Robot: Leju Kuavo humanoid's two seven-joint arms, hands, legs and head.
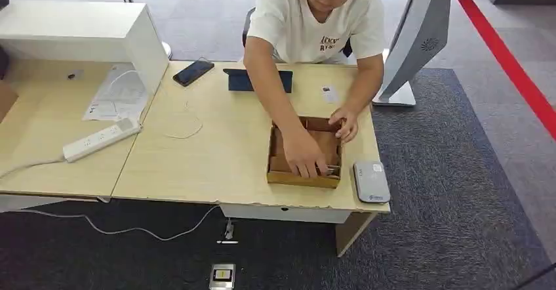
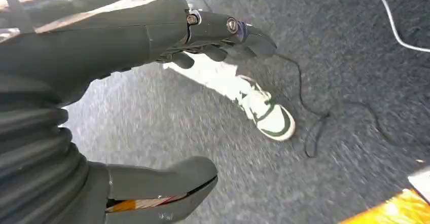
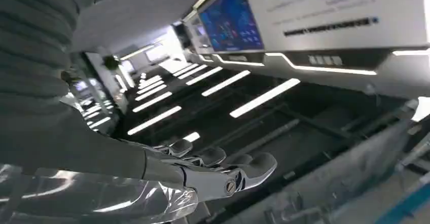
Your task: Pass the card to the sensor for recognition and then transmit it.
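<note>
A desk is seen in the head view, with a person bent over a box on it; one of the person's hands is inside the box and the other rests on its far rim. A grey sensor lies just beside the box. The card cannot be made out. The left hand is shown over carpet and a shoe, fingers apart, nothing held. The right hand is shown against ceiling lights and a screen, fingers extended and empty.
</note>
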